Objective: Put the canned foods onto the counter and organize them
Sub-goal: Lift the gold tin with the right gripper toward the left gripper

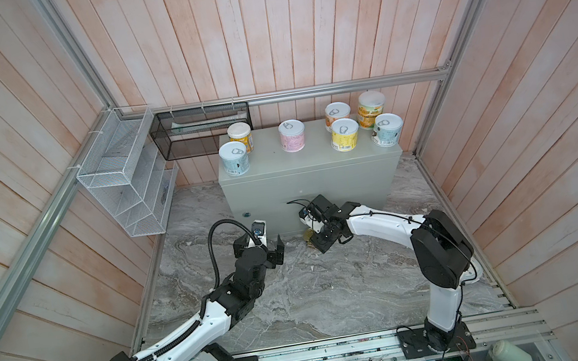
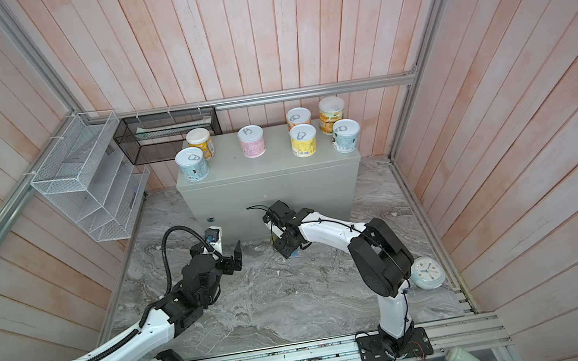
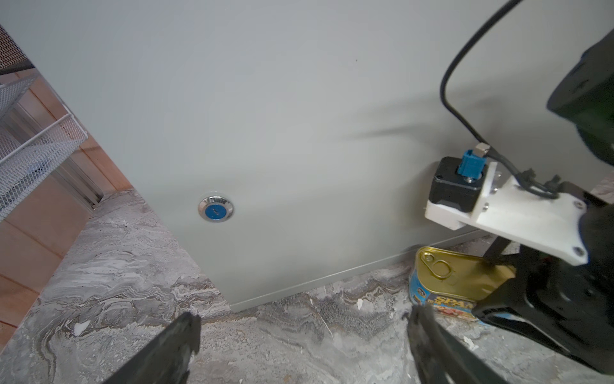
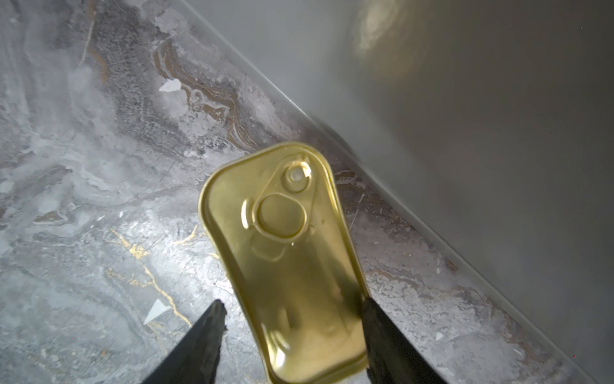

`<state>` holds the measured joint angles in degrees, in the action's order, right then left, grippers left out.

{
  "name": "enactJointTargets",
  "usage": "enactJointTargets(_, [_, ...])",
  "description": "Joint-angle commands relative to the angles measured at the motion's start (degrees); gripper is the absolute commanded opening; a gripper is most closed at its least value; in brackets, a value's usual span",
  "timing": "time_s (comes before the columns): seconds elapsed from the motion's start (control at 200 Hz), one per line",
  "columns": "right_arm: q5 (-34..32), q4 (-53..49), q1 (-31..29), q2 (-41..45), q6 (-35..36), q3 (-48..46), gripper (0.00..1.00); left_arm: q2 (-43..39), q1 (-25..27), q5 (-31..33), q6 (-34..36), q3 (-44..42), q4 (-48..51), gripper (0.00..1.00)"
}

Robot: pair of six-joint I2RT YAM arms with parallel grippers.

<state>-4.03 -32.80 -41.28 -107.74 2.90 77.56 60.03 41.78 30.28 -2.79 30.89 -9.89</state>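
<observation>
Several round cans stand on the counter (image 1: 309,174), among them a pale blue one (image 1: 234,158), a pink one (image 1: 292,135) and a yellow one (image 1: 344,134). The gold-topped rectangular tin (image 4: 285,259) sits on the marble at the foot of the counter's front, and shows too in the left wrist view (image 3: 448,276). My right gripper (image 4: 292,306) straddles the tin's near end, open. One finger touches the tin's edge and the other stands off it with a gap. My left gripper (image 3: 304,317) hangs wide open and empty over the marble, left of the tin.
A white wire basket (image 1: 126,181) and a black mesh basket (image 1: 201,130) hang on the left and back walls. A small clock (image 2: 427,272) lies by the right arm's base. The counter's round lock (image 3: 216,208) faces the left gripper.
</observation>
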Motion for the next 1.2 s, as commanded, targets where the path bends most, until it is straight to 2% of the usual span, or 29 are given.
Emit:
enactJointTargets(0.0, [-0.1,-0.9,-0.4,-1.5,0.6,0.9,0.65,0.2,-0.1,0.4,-0.1,0.6,-0.6,1.00])
enactJointTargets(0.235, [5.7,-1.2,-1.7,0.9,-0.1,-1.8,0.61,0.3,-0.2,0.4,-0.1,0.6,-0.6,1.00])
enactJointTargets(0.34, [5.9,-1.9,-2.2,2.1,-0.8,-3.8,0.56,0.2,-0.1,0.2,-0.3,0.7,-0.5,1.00])
enactJointTargets(0.43, [9.6,-0.7,-2.3,3.9,-1.9,-6.1,0.53,0.2,-0.1,0.0,-0.4,0.7,-0.5,1.00])
enactJointTargets(0.91, [20.8,2.6,-2.8,7.3,-3.9,-8.1,0.51,-0.5,-0.1,-0.3,-0.8,0.7,-0.1,1.00])
enactJointTargets(0.985, [18.6,2.6,-2.5,8.6,-5.1,-7.9,0.51,-0.4,-0.1,-0.2,-0.7,0.7,-0.1,1.00])
enactJointTargets(1.195, [2.6,-8.1,-3.2,8.4,-10.3,1.1,0.61,0.1,-0.1,-0.5,-0.8,0.7,-0.4,1.00])
